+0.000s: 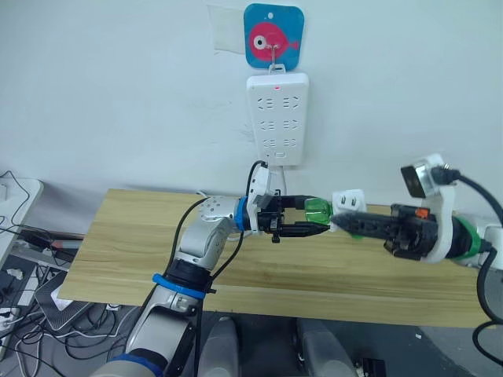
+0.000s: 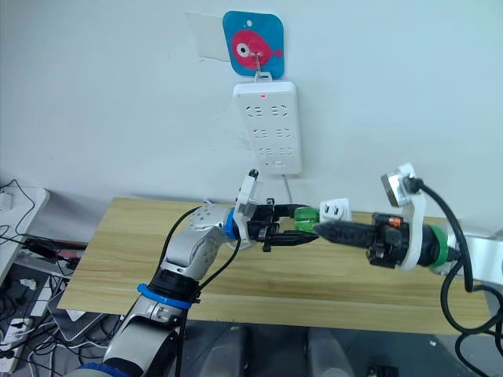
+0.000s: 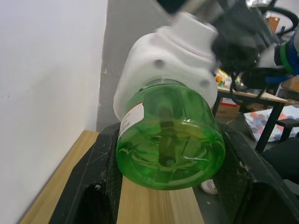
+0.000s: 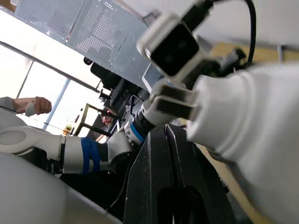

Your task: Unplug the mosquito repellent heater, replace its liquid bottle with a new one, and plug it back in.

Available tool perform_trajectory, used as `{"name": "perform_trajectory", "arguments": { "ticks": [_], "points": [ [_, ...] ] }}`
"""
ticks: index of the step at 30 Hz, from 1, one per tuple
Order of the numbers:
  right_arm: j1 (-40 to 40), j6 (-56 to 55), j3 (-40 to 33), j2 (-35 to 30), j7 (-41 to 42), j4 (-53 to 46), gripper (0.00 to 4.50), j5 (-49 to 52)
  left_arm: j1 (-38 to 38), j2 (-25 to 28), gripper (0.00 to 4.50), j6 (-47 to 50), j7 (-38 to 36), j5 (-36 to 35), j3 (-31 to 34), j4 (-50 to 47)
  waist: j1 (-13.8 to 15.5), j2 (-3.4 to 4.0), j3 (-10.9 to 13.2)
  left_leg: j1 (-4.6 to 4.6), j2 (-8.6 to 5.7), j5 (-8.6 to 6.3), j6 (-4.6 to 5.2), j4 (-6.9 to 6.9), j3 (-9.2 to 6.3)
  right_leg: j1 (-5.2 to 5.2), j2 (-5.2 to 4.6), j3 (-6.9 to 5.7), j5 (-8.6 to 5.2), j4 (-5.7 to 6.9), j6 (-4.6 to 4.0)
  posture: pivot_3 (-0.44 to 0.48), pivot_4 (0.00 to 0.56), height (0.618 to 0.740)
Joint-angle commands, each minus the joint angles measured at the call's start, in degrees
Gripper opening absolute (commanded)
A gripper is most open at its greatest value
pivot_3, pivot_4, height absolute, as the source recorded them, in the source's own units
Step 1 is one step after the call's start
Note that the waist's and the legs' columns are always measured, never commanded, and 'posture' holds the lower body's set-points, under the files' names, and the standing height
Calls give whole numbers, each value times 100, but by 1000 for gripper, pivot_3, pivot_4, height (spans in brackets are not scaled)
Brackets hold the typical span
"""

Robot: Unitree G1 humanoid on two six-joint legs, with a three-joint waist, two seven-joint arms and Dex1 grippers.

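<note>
Heater unplugged, held in mid-air above the table (image 1: 118,259), below the power strip (image 1: 277,118); right gripper (image 1: 339,225) shut empty beside heater (image 1: 348,203), left gripper (image 1: 314,220) grasping bottle (image 1: 317,209); bottle removal underway; next, twist and part them.

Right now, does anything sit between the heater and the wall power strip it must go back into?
Nothing visible does. The mosquito repellent heater is held above the wooden table by the left claw on its green bottle, with open wall up to the power strip.
</note>
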Motion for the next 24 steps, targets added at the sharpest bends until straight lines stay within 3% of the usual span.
{"name": "perform_trajectory", "arguments": {
  "ticks": [1, 5, 10, 18, 24],
  "points": [
    [-445, -42, 35, -45, -188, 129, 43, 151, -3, 6, 2235, -137, -190, -7, -104, -99, -4, 0, 0, -1, 0, 0, 0, 0, 0, 0, 0, 0, 0, -2, 0, -59, 238, 740],
    [-1049, -46, 424, -45, -822, 480, 43, 151, 17, 72, 2235, -141, -371, -9, -167, -115, -26, 0, 0, -2, 0, 0, 0, 0, 0, -1, -2, 0, 0, -4, 0, -60, 237, 740],
    [-1355, 208, 775, 65, -723, 889, 43, -754, 56, 113, 2235, 46, -530, -176, -164, -245, -38, 0, 0, -5, 1, 0, 1, -4, -1, -2, -2, -2, 0, -10, -1, -49, 238, 740],
    [-795, 457, 745, 246, 93, 1188, 43, -2045, 64, 117, 2235, 680, -300, -619, 57, -585, -8, 1, 0, -16, 3, -2, 2, -6, -7, -5, -4, -12, 0, -22, -1, -25, 245, 740],
    [-185, 683, 473, 261, 91, 647, 43, -1635, -92, 0, 2235, 871, 271, -564, 280, -375, 29, 0, 0, -15, 2, -2, 3, -2, -8, -4, -4, -11, 0, -18, -1, -20, 249, 740]
  ]
}}
